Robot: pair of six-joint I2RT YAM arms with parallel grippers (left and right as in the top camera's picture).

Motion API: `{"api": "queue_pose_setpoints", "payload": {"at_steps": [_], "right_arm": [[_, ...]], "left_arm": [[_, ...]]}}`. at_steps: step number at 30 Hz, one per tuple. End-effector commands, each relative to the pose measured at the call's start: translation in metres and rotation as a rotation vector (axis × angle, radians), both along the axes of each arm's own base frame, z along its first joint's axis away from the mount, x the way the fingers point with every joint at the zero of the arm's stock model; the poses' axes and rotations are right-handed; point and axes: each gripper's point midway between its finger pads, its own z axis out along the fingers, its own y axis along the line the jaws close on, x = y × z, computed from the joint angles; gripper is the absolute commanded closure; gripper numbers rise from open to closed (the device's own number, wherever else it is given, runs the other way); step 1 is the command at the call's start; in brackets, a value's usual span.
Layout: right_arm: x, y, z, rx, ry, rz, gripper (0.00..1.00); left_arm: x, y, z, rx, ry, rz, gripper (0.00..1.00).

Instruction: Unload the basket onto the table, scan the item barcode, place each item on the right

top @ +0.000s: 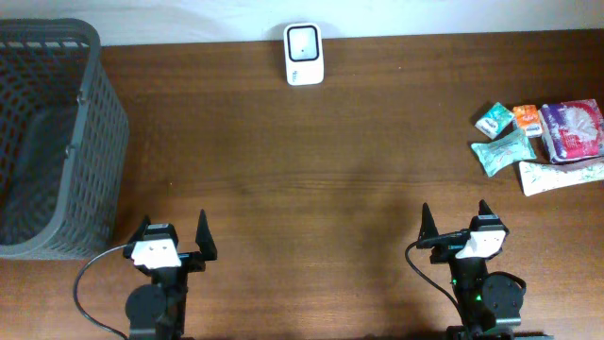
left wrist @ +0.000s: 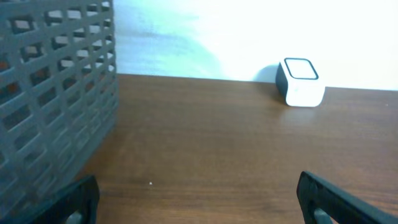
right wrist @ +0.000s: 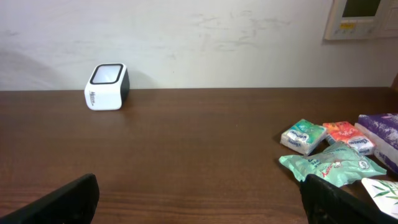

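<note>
I have both claws low in the overhead frame. The left claw [top: 173, 229] sits at lower left with its jaws spread wide apart. The right claw [top: 454, 219] sits at lower right, and its jaws are just as wide.

The barcode scanner [top: 304, 54] is a small white box with a dark window. It stands at top centre, at the far edge of the brown surface [top: 302, 179], well apart from both claws.

The items lie in a cluster at the right edge of the frame. There is a small teal packet [top: 494, 119] with an orange packet [top: 527, 119] just beside it. A purple pack [top: 572, 129] is further right, a green pouch [top: 501, 151] lies below the teal one, and a long white packet [top: 562, 177] is lowest.

A grey mesh basket [top: 99, 142] fills the upper left.

From the right wrist I see the scanner at upper left and the packets at lower right. From the left wrist I see the basket wall at left and the scanner at upper right.
</note>
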Motion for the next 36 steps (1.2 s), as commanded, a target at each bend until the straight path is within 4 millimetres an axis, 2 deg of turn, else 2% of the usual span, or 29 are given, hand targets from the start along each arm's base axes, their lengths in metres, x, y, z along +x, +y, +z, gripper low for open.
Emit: {"api": "queue_pose_setpoints", "payload": {"at_steps": [1,6,11,18,36], "right_arm": [[0.0,0.0,-0.003,0.011,0.004,0.0,0.01],[0.0,0.0,-0.003,0.011,0.004,0.0,0.01],[0.0,0.0,-0.003,0.011,0.004,0.0,0.01],[0.0,0.0,-0.003,0.011,0.004,0.0,0.01],[0.0,0.0,-0.003,0.011,0.004,0.0,0.01]], "left_arm": [[-0.002,0.003,0.002,0.013,-0.042,-0.008,0.01],[-0.002,0.006,0.0,0.014,-0.035,0.004,0.01],[-0.002,-0.002,0.0,0.098,-0.031,-0.038,0.01],[-0.002,-0.003,0.0,0.036,-0.033,-0.038,0.01],[-0.002,-0.003,0.0,0.037,-0.034,-0.037,0.01]]}}
